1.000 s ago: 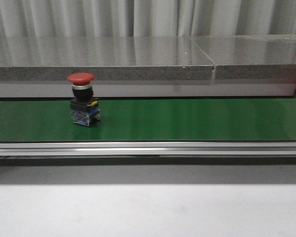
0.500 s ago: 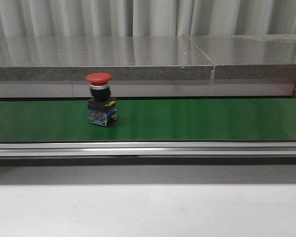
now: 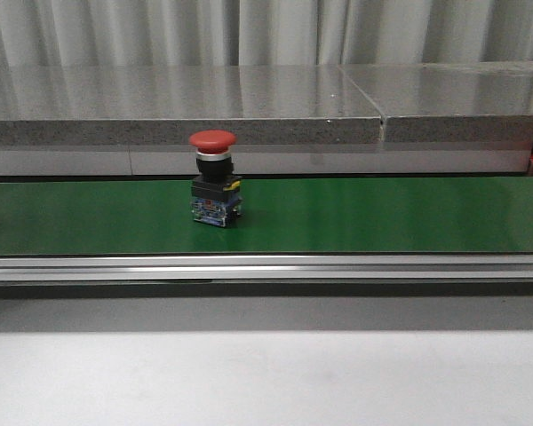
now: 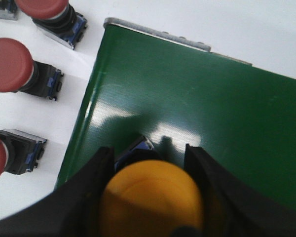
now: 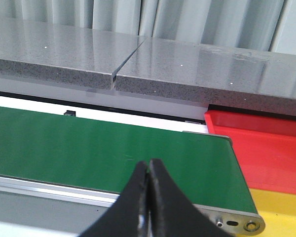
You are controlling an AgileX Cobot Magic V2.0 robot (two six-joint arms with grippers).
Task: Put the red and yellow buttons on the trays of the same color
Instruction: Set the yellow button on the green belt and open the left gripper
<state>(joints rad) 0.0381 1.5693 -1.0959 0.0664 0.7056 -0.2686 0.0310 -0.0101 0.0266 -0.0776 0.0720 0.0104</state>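
Red button (image 3: 214, 180) upright on green belt (image 3: 382, 213), left of frame centre in front view. Left gripper (image 4: 150, 165) clamps yellow button (image 4: 152, 195) over belt end; spare red buttons (image 4: 10, 65) beside, upper left. Right gripper (image 5: 149, 170) closed, holding nothing, above belt near red tray (image 5: 266, 148) and yellow tray (image 5: 286, 212).

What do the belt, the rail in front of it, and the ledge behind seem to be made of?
Belt: smooth green rubber or PVC, slightly glossy; it shows soft reflections. Rail: probably aluminium, silver with a brushed look and lengthwise grooves. Ledge: polished speckled stone, likely granite or an imitation; the curtains mirror in it.
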